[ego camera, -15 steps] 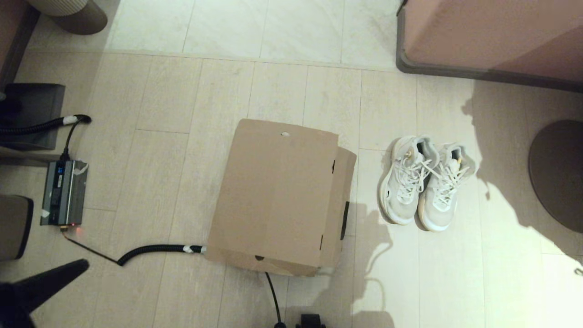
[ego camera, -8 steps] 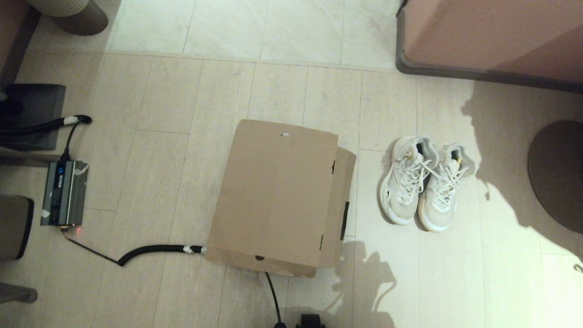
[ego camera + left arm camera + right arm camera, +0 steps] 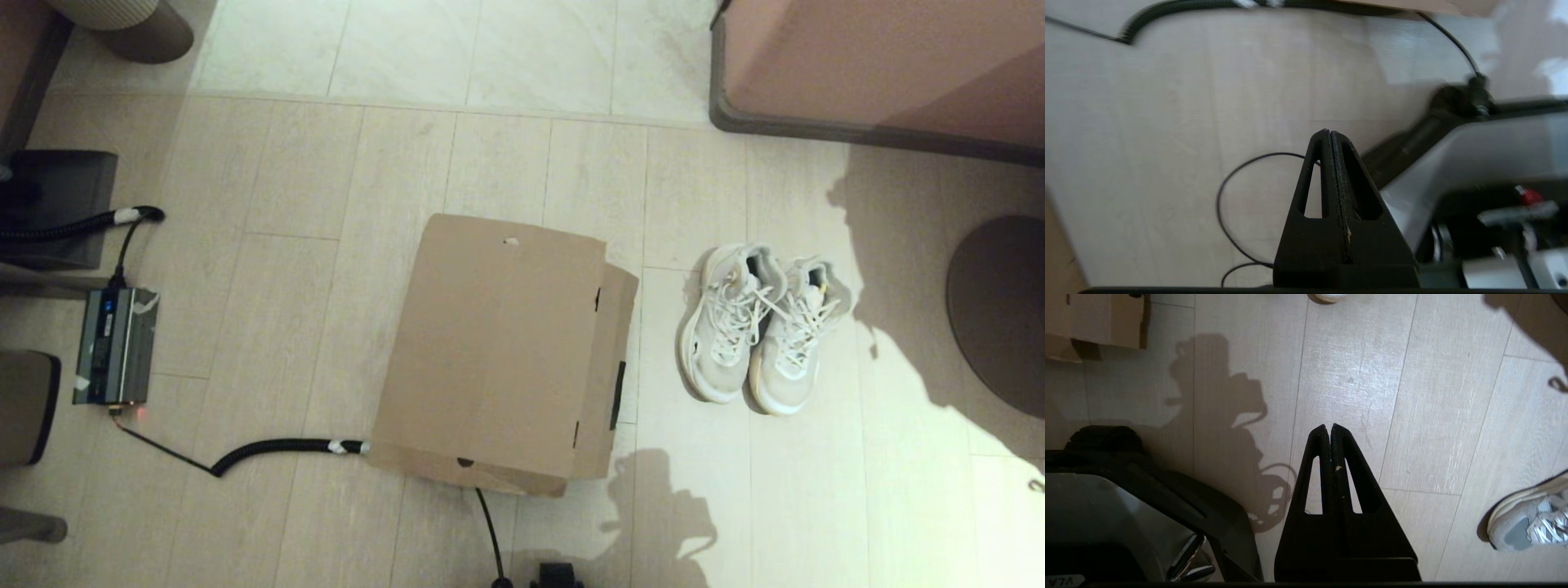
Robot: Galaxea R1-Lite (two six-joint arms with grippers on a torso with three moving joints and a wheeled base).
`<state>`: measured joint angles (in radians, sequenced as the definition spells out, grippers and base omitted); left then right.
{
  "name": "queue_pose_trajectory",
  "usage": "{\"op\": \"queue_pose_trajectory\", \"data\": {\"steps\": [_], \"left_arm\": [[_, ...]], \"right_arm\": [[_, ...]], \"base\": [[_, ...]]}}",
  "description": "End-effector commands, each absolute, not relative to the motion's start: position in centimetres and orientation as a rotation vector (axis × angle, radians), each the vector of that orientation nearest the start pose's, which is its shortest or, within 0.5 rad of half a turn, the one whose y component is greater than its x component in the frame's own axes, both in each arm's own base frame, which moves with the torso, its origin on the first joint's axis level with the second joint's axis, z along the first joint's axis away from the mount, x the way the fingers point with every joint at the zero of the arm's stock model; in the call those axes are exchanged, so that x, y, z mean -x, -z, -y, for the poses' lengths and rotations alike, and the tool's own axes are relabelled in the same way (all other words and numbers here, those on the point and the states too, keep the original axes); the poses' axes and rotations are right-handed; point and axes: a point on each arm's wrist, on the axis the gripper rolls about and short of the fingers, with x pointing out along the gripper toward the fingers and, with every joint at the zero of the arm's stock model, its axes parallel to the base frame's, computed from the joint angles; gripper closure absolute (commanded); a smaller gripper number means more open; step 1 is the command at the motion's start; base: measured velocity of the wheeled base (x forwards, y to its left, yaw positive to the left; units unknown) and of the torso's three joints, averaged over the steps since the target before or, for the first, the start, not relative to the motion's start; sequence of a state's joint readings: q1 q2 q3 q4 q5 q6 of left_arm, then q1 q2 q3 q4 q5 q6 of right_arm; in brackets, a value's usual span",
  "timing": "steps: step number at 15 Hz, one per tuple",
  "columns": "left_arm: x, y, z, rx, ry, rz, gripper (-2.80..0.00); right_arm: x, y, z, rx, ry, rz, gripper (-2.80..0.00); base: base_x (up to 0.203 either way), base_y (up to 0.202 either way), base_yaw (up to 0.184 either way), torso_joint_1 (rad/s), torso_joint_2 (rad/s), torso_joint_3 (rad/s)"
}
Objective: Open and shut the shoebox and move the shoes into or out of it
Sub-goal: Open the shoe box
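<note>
Head view shows you the closed corrugated shoebox beside the white mesh shoes on pale plank flooring. Your left gripper and right gripper hang pressed together, empty.

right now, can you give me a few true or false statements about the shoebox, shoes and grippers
1. The shoebox has its lid down. True.
2. The shoes are inside the shoebox. False: they stand on the floor beside it, on the robot's right.
3. The two shoes sit side by side. True.
4. The right gripper holds a shoe. False: it is shut on nothing, over bare floor.
5. The left gripper is open. False: it is shut, near the robot's base.
6. A black cable lies by the shoebox's near left corner. True.
</note>
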<state>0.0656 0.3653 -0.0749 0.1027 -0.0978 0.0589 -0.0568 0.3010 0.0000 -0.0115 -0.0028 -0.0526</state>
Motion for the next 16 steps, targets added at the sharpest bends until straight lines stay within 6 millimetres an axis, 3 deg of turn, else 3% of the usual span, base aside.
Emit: {"op": "queue_pose_trajectory", "data": {"steps": [1, 9, 16], "left_arm": [[-0.5, -8.9, 0.2, -0.033, 0.102, -0.415, 0.0], [2.6, -7.9, 0.1, -0.119, 0.019, -0.078, 0.0], [2.7, -7.7, 0.1, -0.079, 0.032, -0.068, 0.0]], "right_arm": [[-0.4, -7.8, 0.1, 0.041, 0.068, -0.335, 0.0], [2.2, -7.5, 0.0, 0.065, 0.018, -0.005, 0.0], [2.2, -7.6, 0.0, -0.008, 0.023, 0.023, 0.0]], "base": [[0.0, 0.0, 0.0, 0.0, 0.0, 0.0], [0.0, 0.0, 0.0, 0.0, 0.0, 0.0], [0.0, 0.0, 0.0, 0.0, 0.0, 0.0]]}}
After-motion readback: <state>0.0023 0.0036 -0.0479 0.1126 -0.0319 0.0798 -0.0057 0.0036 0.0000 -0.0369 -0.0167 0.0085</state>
